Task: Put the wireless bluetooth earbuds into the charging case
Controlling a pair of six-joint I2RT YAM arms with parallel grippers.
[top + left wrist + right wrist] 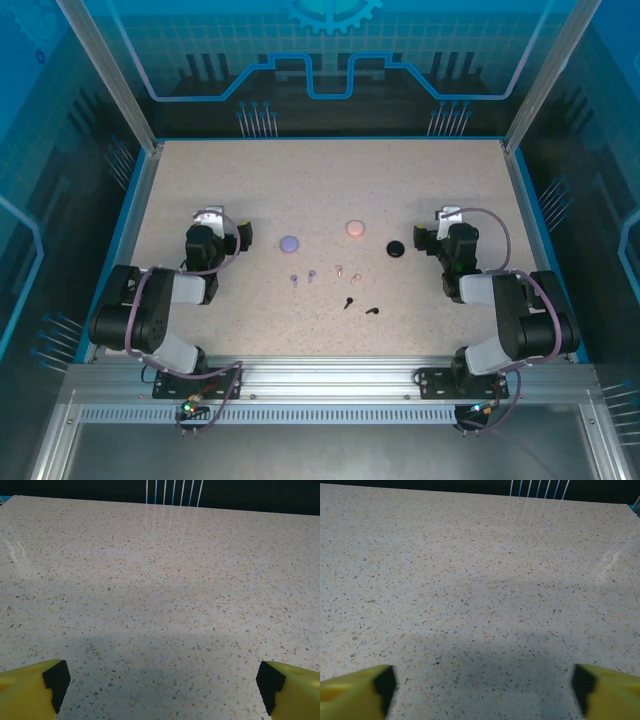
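Speckled tabletop [400, 180] inside a blue-lit enclosure [108, 88], and by the look of it we're right at the start, nothing loaded yet. Mid-table sit three round cases in a loose row: lilac case [290, 243] on the L, pink case [355, 228] centre, black case [396, 248] on the R. Can't tell from overhead whether they're open or lidded, too small.

Nearer the bases the earbuds [312, 273] lie loose on the top, grouped by colour. The lilac buds [294, 279] and pink buds [339, 268] sit roughly below their own cases. The black buds [348, 302] are closest to the bases, a bit L of the black case. Looks like a sorted layout, so each pair has a short trip to its matching case.

Now the claws. The left gripper [163, 682] has its jaws spread wide, with nothing betw the black pads [56, 680]. The right gripper [484, 682] is the same, wide & empty. Both arms [150, 310] sit folded at the outer sides, well apart from the buds. That's prob. a rest pose that leaves the middle open to the overhead cam.

My guess for the next step: one arm swings in for a bud. They're tiny stemmed things lying flat, so the pinch must land dead-on or the bud will skitter off.
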